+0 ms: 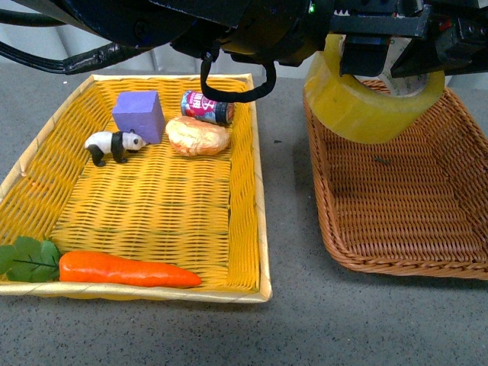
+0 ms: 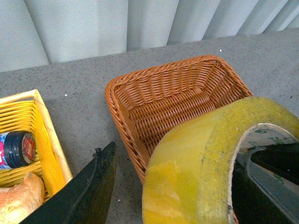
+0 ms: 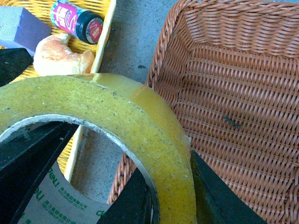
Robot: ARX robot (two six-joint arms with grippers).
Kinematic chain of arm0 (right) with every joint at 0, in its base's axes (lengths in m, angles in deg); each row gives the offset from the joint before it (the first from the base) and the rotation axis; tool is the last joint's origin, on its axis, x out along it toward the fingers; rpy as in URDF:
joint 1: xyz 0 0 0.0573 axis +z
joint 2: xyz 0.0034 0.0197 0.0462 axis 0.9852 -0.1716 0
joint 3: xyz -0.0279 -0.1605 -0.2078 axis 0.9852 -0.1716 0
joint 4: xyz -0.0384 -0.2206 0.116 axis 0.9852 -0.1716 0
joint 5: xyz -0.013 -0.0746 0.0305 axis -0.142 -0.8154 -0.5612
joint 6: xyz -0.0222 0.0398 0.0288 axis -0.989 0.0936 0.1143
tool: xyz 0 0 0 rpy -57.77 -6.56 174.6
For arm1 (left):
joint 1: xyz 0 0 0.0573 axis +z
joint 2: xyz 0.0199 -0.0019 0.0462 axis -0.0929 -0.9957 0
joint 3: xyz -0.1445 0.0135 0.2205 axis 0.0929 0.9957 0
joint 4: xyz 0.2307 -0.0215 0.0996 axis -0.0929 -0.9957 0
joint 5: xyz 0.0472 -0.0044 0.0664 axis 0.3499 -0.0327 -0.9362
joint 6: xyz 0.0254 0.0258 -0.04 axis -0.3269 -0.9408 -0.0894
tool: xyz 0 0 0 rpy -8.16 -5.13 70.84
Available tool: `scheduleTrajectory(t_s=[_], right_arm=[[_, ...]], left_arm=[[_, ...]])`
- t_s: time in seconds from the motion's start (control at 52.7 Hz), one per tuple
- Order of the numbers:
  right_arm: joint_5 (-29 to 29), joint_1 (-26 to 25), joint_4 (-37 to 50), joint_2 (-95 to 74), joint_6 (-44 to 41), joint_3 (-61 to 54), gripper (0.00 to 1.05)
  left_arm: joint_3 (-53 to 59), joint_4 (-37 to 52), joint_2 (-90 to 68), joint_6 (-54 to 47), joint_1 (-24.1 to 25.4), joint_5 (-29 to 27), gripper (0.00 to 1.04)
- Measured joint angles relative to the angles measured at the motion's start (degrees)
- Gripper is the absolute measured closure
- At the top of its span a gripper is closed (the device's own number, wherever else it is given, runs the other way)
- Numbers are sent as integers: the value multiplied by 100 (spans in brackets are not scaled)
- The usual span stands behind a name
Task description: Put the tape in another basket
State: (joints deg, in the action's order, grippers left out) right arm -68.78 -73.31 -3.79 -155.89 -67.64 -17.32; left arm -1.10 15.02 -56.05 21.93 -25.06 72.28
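The tape [image 1: 366, 99], a wide yellowish roll with a pale printed core, hangs above the left side of the dark brown wicker basket [image 1: 396, 206]. My right gripper [image 1: 389, 53] is shut on the tape. In the right wrist view one finger sits inside the core and one outside, so the right gripper [image 3: 173, 186] pinches the wall of the tape [image 3: 93, 102] over the basket [image 3: 243, 93]. My left gripper [image 2: 175, 186] is open. Its dark finger [image 2: 91, 186] shows beside the tape [image 2: 187, 168], near the empty basket [image 2: 177, 98].
The bright yellow tray [image 1: 259, 191] lies left of the basket. It holds a purple block [image 1: 139, 114], a toy panda [image 1: 113, 145], a small can [image 1: 206, 107], a bread roll [image 1: 198, 136] and a carrot [image 1: 126, 269]. A strip of grey table separates the two containers.
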Motion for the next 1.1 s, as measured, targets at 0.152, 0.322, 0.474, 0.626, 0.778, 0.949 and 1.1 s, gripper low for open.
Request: scheduleTrajectory(t_s=[0.152, 0.322, 0.474, 0.626, 0.778, 0.949, 1.1], right_arm=[[46, -42, 9, -66, 0, -9, 87], [33, -72, 46, -90, -72, -92, 87], [-79, -72, 238, -85, -345, -94, 87], [-184, -72, 785, -79, -1357, -149, 87], [-1141, -247, 1228, -37, -2962, -201, 88], [-1340, -590, 1281, 289, -3272, -142, 89], [-992, -608, 946, 275, -2994, -85, 89]], left_arm=[[-17, -295, -2, -155, 0, 39, 39], [-162, -870, 0, -610, -7, 44, 39], [-393, -1493, 2, -1255, -11, 151, 41], [-380, -1521, 7, -2352, -33, 225, 40], [-131, -1425, 162, -5261, -107, 225, 19], [-24, -1091, -96, -6216, 9, -4, 7], [-109, -382, -131, -5744, 35, -321, 7]])
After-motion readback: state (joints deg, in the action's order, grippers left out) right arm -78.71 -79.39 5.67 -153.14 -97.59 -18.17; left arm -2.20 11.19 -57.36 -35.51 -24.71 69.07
